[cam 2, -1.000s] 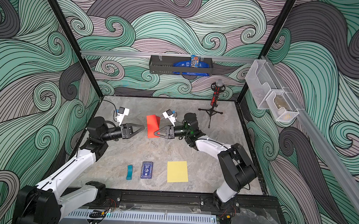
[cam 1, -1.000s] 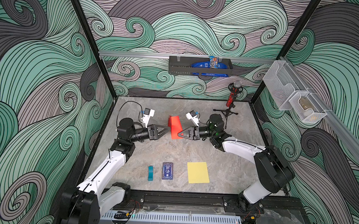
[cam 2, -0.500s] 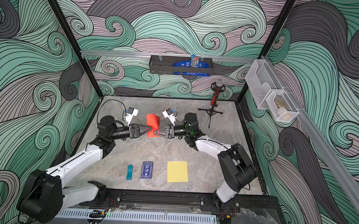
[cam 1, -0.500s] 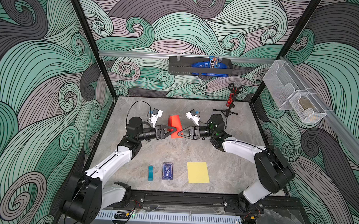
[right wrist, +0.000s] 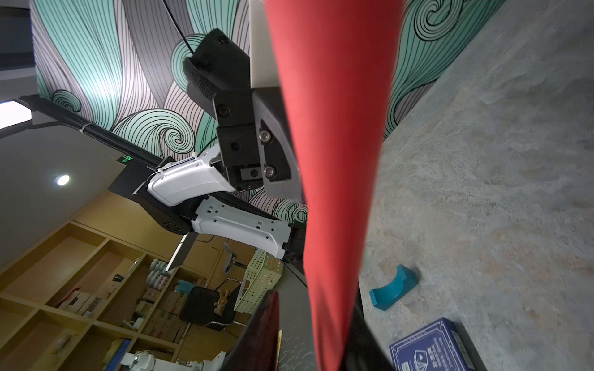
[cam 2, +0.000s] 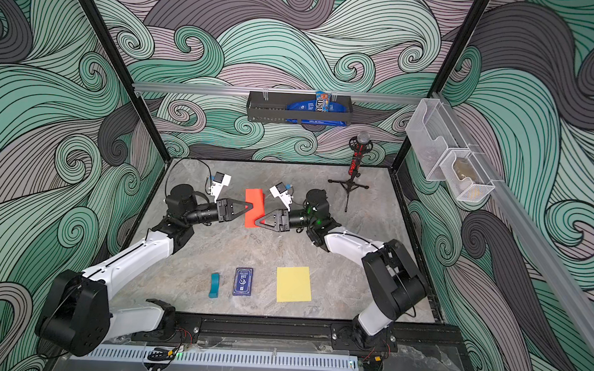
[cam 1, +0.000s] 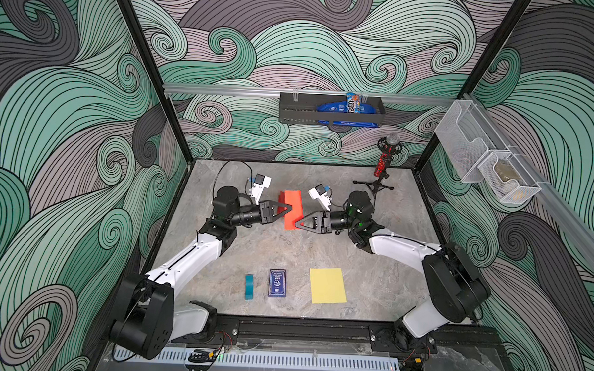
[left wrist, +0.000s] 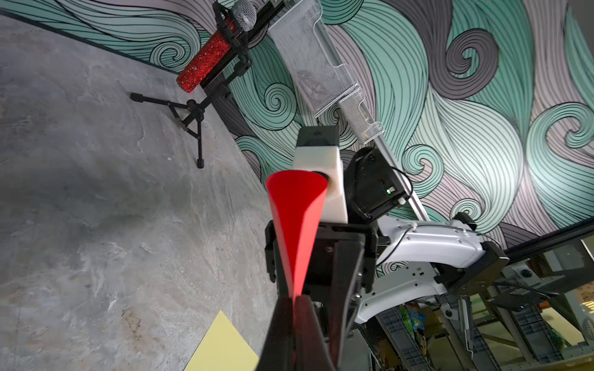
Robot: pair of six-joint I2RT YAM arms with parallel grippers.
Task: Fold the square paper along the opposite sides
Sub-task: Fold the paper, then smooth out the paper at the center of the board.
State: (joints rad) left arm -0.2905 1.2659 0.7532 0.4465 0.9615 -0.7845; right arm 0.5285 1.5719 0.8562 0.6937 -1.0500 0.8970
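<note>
The red paper, bent over into a loop with its two opposite edges brought together, hangs clear of the worktop between the two hands, which face each other fingertip to fingertip. The left hand is pinched tight on the paper's meeting edges; in its wrist view the fingers press flat together on the sheet, which flares out into a rounded fold beyond them. The right hand sits just beside the left, at the paper's near lower corner. Its wrist view shows the jaws parted part-way, with the sheet running between them, lying against one finger and leaving a gap to the other. Well apart from both hands, back toward the arm bases, a yellow sheet, a blue card box and a teal block lie flat on the worktop. A microphone stand rises behind the right hand's wrist.
</note>
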